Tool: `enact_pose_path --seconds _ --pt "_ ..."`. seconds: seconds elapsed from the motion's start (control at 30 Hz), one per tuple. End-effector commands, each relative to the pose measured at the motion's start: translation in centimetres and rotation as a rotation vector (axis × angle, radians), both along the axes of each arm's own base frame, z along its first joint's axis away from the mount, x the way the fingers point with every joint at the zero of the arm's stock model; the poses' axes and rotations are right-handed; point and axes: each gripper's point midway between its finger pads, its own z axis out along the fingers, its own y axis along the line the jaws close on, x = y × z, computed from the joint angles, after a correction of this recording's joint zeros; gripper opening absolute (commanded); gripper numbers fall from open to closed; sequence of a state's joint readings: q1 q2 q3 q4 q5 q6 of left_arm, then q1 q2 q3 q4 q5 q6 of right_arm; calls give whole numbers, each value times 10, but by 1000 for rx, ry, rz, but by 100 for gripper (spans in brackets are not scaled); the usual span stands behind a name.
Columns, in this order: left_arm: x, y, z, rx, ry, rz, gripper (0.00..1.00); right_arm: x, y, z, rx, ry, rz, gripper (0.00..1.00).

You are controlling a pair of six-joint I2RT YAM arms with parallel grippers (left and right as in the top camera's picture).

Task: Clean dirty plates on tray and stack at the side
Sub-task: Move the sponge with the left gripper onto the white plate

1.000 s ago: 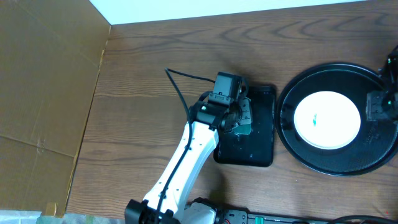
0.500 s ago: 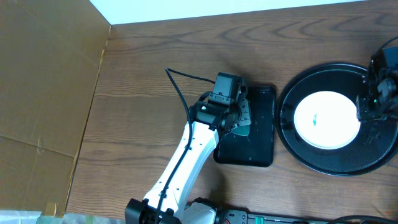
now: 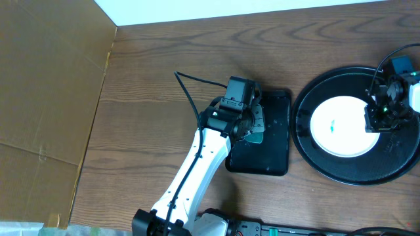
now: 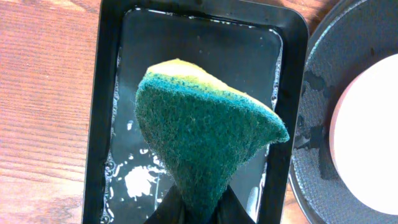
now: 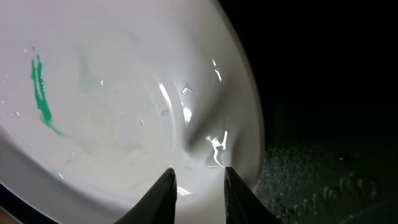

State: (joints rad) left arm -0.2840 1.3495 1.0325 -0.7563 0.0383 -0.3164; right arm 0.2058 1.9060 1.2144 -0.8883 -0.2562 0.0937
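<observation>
One white plate (image 3: 341, 126) with a small teal smear (image 3: 332, 124) lies in the middle of the round black tray (image 3: 328, 167). My right gripper (image 3: 375, 117) hangs over the plate's right edge. In the right wrist view its fingertips (image 5: 199, 174) stand a little apart above the plate (image 5: 124, 93), close to its rim, with only plate surface showing between them. The smear (image 5: 42, 99) is on the plate's far left, the tray (image 5: 323, 124) to the right. My left gripper (image 4: 202, 208) is shut on a green and yellow sponge (image 4: 205, 137).
The sponge hangs over a smaller rectangular black tray (image 4: 112, 93) holding shallow water, left of the round tray (image 4: 311, 124). A sheet of cardboard (image 3: 46, 98) covers the table's left side. A black cable (image 3: 187, 88) loops behind the left arm.
My right gripper has moved left from the tray's right rim onto the plate's right edge, and its jaws have narrowed. The left arm and sponge have not moved.
</observation>
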Motion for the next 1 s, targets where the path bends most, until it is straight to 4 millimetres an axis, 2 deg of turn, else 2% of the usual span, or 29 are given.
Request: enact_pose_path --seconds 0.0,0.23,0.47,0.57,0.67,0.77,0.87,0.97 --pt "4 1 4 16 -17 -4 7 -1 4 -1 14 4 21 23" --pt "11 -41 15 -120 -71 -103 7 -4 13 -1 16 -7 70 24" --pt "30 -91 39 -200 -230 -193 7 -5 17 -1 13 -8 85 24" --pt "37 -112 41 -268 -249 -176 7 -5 17 -1 13 -7 85 24" --pt "40 -144 30 -359 -221 -220 7 -5 17 -1 13 -7 85 24" --pt "39 -178 8 -442 -159 -267 7 -7 15 -2 0 0 78 24" --pt "37 -197 -18 -486 -88 -274 7 -6 5 -4 -57 8 29 24" --pt "36 -207 -43 -500 -31 -281 7 -6 4 -4 -68 6 25 26"
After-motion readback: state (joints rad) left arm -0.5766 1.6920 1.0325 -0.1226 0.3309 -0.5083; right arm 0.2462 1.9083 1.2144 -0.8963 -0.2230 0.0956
